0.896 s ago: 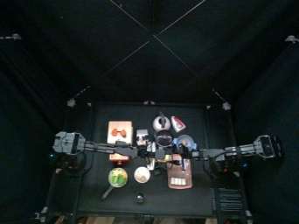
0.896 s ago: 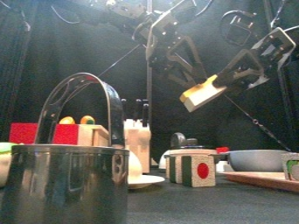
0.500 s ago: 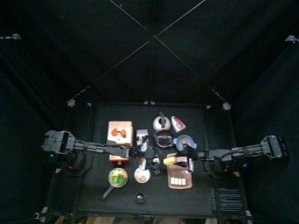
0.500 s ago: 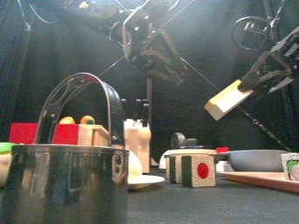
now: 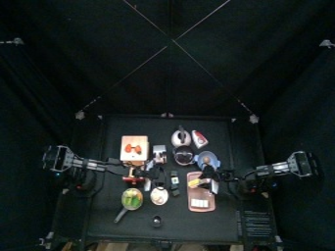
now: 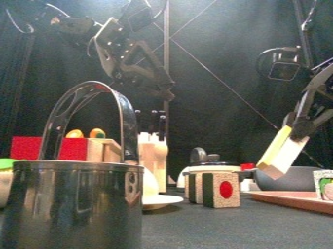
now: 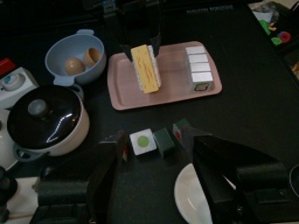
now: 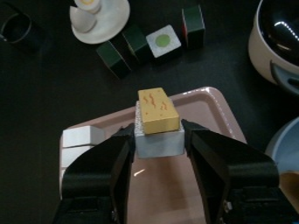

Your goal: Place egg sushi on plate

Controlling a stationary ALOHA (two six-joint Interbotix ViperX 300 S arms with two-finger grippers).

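Lowered since before, right tool (image 8: 162, 140) clamps egg sushi (image 8: 158, 111) over pink tray (image 8: 222, 114); left tool's (image 7: 160, 157) state unclear.

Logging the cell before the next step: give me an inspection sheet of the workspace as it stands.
Surface: black table, crowded mid-table.
Job's things: yellow-topped egg sushi held over the pink tray; round white plate beyond it, something already on it.
Clutter: green-dot sushi roll, blue bowl with eggs, lidded pot, white rice blocks.
Grippers: right gripper shut on the sushi; left gripper open, empty.
Cables: cable loop on the right arm, off the table.
Surroundings: black curtains; nobody seen.
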